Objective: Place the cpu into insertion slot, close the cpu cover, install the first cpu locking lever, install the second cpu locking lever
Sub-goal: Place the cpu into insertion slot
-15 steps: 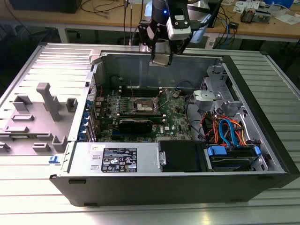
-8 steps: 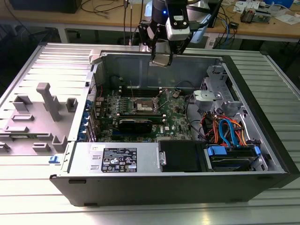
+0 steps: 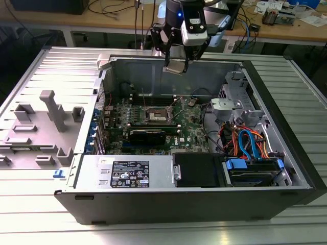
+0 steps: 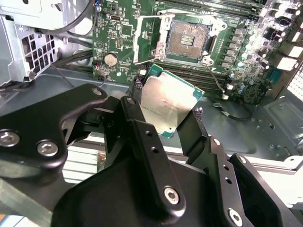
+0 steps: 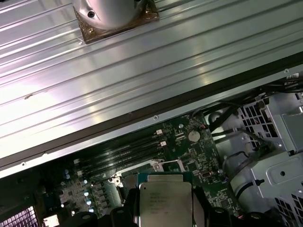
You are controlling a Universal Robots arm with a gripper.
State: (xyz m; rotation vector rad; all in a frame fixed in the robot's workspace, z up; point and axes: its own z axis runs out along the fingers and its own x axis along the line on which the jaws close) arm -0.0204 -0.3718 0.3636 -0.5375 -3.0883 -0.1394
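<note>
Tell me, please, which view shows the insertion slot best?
The second wrist view: the insertion slot lies unobstructed, dark centre and silvery rim plain. The exterior view shows it small, mid-board. In the first wrist view the held cpu covers most of it.

Cpu (image 5: 165, 201): one end cut off by frame edge in first wrist view; two corners hidden behind jaws in second wrist view. Exterior view: arm (image 3: 179, 11) cropped at 12 o'clock; insertion slot (image 3: 157, 116) detail too small to tell.

case (image 3: 204, 201) sat open on the tabletop (image 3: 41, 214), insertion slot (image 3: 157, 117) on the board (image 3: 190, 131) inside it, cpu (image 3: 173, 67) up in the jaws over its far wall, drives (image 3: 253, 171) toward the exterior view's right
</note>
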